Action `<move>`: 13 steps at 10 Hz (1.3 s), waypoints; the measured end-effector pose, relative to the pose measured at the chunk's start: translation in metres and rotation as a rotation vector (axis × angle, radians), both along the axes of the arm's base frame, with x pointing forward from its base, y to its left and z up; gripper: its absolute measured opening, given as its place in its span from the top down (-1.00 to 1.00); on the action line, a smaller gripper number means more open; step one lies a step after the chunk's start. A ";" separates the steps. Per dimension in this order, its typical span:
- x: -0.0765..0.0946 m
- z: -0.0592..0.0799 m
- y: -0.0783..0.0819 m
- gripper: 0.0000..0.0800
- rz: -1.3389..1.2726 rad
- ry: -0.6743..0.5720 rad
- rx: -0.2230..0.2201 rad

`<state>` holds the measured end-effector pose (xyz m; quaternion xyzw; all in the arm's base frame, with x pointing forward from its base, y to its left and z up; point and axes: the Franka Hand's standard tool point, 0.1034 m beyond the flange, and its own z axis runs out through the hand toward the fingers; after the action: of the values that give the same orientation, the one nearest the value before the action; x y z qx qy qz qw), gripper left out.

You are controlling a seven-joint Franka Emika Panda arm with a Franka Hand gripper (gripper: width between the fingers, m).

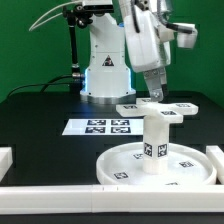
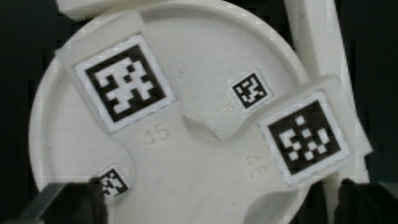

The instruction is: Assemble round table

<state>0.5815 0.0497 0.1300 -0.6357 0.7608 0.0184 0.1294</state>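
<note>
So in the exterior view the round disc (image 1: 160,165) sits on the black table (image 1: 40,110) by the white border rails (image 1: 60,195), with the short leg (image 1: 154,143) standing upright in its middle. The cross-shaped base piece (image 1: 158,108) sits on top of the leg, and the gripper (image 1: 155,93) hangs right above that with its jaws spread, holding nothing. The marker board (image 1: 100,126) lies toward the exterior view's left. The wrist view only gives a close-up of the cross-shaped base piece, the disc (image 2: 178,150) and their tags (image 2: 125,82), plus dark fingertips (image 2: 54,205) at the edge.
</note>
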 end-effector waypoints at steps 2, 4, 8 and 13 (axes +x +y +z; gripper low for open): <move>0.008 0.004 0.008 -0.62 0.328 0.012 -0.049; 0.009 0.003 0.015 -0.62 0.548 0.007 -0.059; 0.009 0.001 0.014 -0.62 0.831 -0.051 -0.095; 0.014 0.009 0.026 -0.62 1.461 -0.070 -0.274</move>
<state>0.5951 0.0756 0.1394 -0.9903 0.1349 -0.0155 0.0282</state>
